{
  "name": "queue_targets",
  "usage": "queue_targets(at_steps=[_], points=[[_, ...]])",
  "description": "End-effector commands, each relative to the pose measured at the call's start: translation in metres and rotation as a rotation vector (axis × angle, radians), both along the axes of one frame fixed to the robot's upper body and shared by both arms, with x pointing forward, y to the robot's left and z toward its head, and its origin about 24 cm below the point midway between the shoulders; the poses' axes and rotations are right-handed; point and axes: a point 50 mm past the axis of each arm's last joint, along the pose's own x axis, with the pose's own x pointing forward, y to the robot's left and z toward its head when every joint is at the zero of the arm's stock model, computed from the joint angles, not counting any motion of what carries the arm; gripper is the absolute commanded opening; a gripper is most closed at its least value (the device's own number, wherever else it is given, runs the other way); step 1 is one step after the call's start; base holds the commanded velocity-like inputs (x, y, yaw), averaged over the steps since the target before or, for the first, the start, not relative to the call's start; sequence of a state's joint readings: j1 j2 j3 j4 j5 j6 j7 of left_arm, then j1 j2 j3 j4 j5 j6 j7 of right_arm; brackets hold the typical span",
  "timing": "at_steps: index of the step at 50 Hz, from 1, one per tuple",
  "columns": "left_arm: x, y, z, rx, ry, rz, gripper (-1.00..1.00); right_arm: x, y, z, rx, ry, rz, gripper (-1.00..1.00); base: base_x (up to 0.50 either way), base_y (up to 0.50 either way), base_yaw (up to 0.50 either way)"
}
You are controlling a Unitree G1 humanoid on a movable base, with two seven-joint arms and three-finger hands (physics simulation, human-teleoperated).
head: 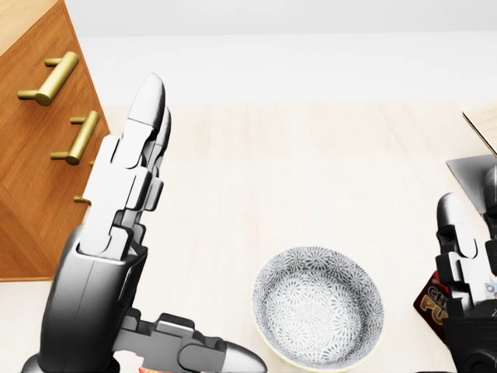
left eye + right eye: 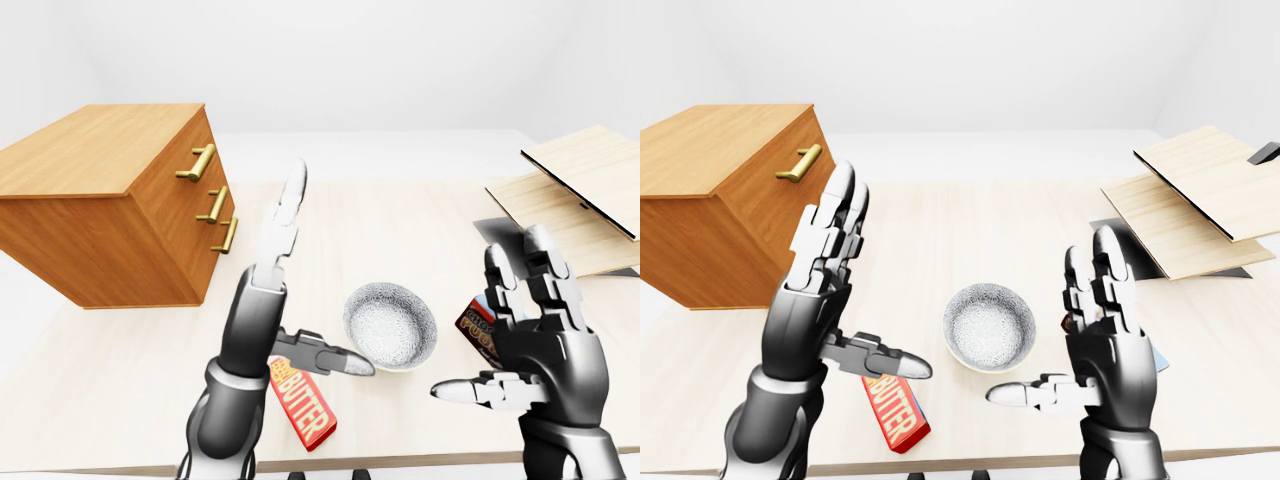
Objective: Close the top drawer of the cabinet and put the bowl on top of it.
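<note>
Bowl point(image 2: 390, 325) upright on the bench point(image 2: 330, 225), between both hands, touched by neither. Held the left hand point(image 2: 255, 320) raised just to its left, fingers straight and close together, thumb aimed toward the rim. Held the right hand point(image 2: 550, 360) at its right, splayed, gripping nothing, partly covering a pudding box point(image 2: 475, 325). Showed a red butter box point(image 2: 305, 410) under the left thumb. Showed the wooden cabinet point(image 2: 100, 200) well apart, upper left in the left-eye view.

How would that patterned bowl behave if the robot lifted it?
The bowl looks rigid, probably ceramic, so it should keep its shape yet might chip if dropped. Its smooth, curved wall could slip in a hard grip. Sitting upright and wide on the table, it seems unlikely to tip when nudged.
</note>
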State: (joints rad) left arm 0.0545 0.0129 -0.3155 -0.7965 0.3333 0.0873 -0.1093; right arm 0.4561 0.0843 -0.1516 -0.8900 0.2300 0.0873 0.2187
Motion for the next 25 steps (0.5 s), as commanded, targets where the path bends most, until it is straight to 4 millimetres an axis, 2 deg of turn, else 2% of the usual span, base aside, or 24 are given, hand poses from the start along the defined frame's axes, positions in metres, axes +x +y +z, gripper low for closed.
queue_targets(at_steps=[1,9,25], points=[[-0.017,-0.014,0.005,0.025,-0.047,-0.026,1.0,-0.005,-0.009,0.004,0.011,-0.032,-0.017,1.0,0.0,0.0,0.0],[-0.022,-0.03,-0.004,0.068,-0.024,-0.039,1.0,-0.007,-0.013,0.008,0.02,-0.06,-0.033,1.0,0.0,0.0,0.0],[-0.033,-0.054,-0.006,0.14,-0.073,-0.046,1.0,-0.007,-0.016,0.008,0.036,-0.074,-0.046,1.0,0.0,0.0,0.0]])
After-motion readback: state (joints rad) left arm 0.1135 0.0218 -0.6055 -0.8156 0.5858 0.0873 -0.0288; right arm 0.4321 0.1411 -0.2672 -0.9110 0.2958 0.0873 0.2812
